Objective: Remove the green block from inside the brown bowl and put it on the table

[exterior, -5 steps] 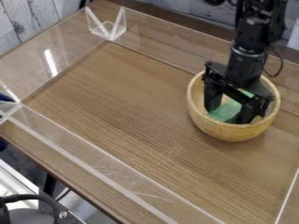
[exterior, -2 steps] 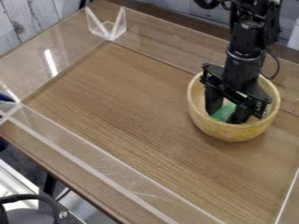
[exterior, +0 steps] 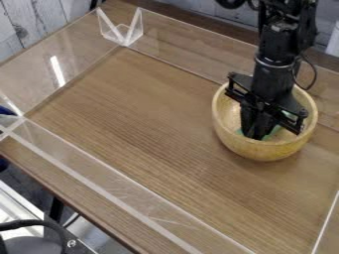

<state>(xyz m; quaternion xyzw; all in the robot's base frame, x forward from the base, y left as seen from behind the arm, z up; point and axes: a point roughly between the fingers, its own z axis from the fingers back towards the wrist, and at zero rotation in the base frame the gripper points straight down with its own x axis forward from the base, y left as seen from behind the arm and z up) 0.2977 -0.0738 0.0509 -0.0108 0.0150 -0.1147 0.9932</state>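
The brown bowl stands on the table at the right side. My black gripper reaches straight down into it. Its fingers are drawn close together on the green block, of which only slivers of bright green show between and beside the fingers. The block still sits low inside the bowl, below the rim. The arm rises from the bowl toward the top right corner.
Low clear acrylic walls edge the tabletop. A small clear acrylic piece stands at the back left corner. Broad bare wood lies left of the bowl. Cables and a dark object sit off the table at bottom left.
The gripper's fingers have come together from wide apart onto the green block inside the bowl. The arm has stayed over the bowl and the bowl has not moved.
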